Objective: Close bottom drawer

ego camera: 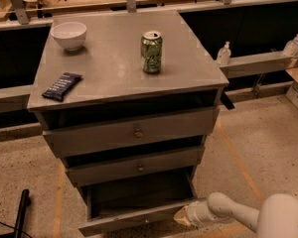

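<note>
In the camera view, the bottom drawer [124, 223] sat at the foot of the grey cabinet [109, 63], below 2 other drawers. It was pulled well out, showing a slim grey front panel and a dark interior. The gripper [183, 216] lay at the panel's right end; whether it was spread or pressed together could not be told.
</note>
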Available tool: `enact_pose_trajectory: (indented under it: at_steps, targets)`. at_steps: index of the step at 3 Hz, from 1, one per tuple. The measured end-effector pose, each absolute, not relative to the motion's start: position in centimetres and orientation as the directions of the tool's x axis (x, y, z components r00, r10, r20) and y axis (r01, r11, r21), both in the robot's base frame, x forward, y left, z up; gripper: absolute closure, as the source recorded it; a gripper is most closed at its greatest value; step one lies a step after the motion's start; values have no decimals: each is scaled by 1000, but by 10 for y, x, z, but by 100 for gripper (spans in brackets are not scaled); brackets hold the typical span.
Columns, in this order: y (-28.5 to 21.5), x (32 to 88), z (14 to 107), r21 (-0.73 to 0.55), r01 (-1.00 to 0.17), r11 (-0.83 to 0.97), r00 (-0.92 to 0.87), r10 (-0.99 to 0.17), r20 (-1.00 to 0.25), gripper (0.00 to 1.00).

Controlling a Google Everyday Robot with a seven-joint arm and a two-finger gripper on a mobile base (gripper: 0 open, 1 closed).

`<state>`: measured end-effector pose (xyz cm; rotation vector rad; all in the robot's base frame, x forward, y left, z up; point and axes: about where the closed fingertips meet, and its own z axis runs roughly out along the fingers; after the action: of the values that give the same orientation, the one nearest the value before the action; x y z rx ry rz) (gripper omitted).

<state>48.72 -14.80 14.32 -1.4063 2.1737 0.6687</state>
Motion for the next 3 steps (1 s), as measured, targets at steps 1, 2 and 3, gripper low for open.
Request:
enact_pose_trajectory:
  at_steps: [1, 2, 3]
  targets:
    - [-139, 506, 149, 131, -921, 367, -360, -668, -651, 100]
    - [-139, 507, 149, 131, -921, 367, -358, -666, -654, 100]
    - [-131, 522, 155, 121, -923, 365, -344, -643, -684, 100]
